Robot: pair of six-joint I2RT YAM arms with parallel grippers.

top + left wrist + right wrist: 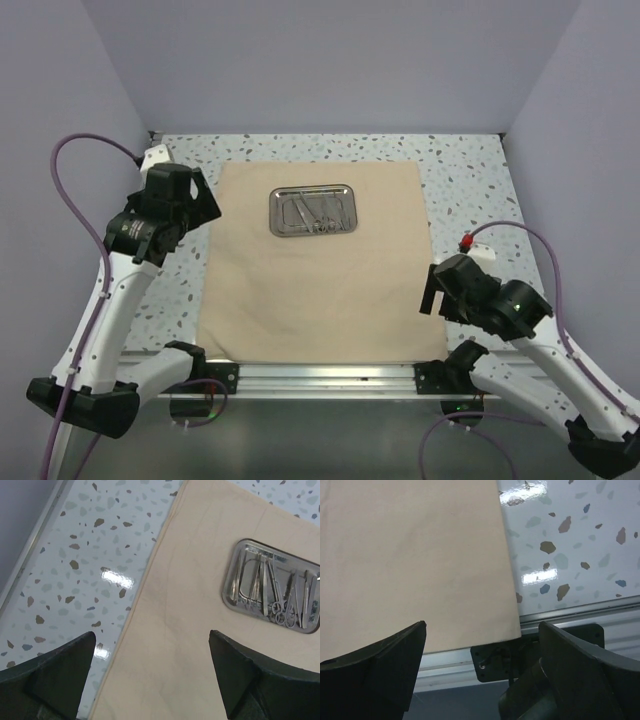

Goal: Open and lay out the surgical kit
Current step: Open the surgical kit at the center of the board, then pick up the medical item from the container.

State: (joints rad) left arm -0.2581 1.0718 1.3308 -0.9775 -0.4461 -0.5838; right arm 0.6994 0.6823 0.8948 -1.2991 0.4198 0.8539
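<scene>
The tan cloth wrap (320,280) lies spread flat over the middle of the table. The shiny steel tray (312,210) sits on its far part and holds several thin silver instruments (315,212), ring-handled ones among them. In the left wrist view the tray (235,587) and instruments (280,592) are at the right, the cloth (185,630) below. My left gripper (203,203) is open and empty above the cloth's left edge (151,639). My right gripper (430,290) is open and empty over the cloth's near right corner (482,627).
The speckled tabletop (460,190) shows around the cloth. A metal rail (330,377) with black brackets runs along the near edge. Grey walls (330,60) close in the back and sides. Purple cables (75,200) loop beside both arms.
</scene>
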